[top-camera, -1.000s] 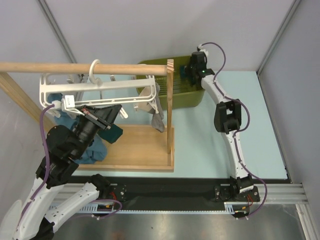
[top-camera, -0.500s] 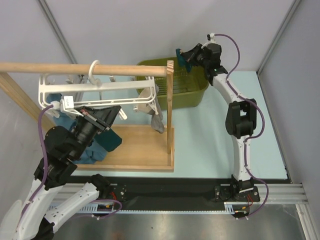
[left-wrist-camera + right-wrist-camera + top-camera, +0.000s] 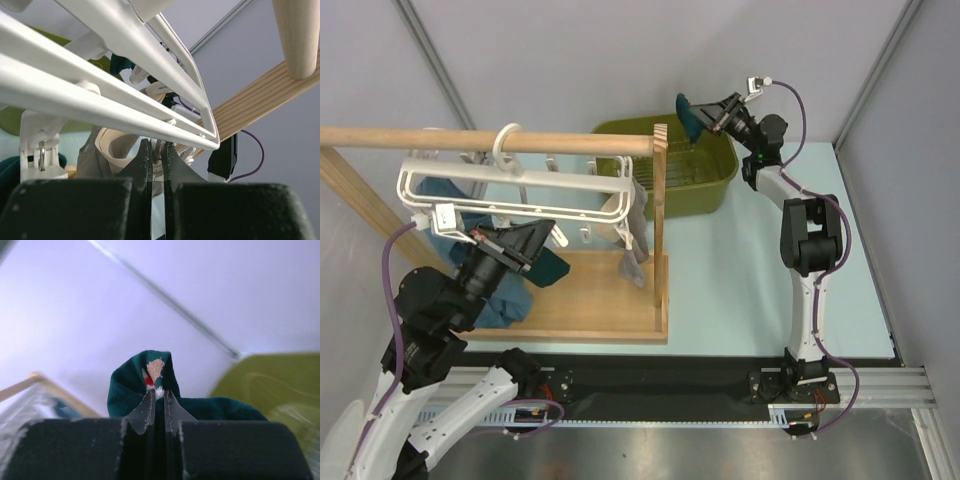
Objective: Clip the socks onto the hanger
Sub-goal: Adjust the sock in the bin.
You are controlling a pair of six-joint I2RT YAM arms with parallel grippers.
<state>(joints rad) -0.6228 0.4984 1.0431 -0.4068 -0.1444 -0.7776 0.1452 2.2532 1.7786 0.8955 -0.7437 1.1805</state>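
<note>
Right jaws, upper centre above the olive plastic tub (image 3: 712,192), are pinched tight on a soft teal sock (image 3: 687,117) with a red-white patch. Left jaws are closed just under the white plastic bar hanger (image 3: 570,173), which hangs on a round wooden rod (image 3: 420,137).

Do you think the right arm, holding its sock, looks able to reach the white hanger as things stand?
Probably, though not directly: the wooden post stands between the right gripper, jaws shut on the sock, and the hanger, so it would likely go around.
</note>
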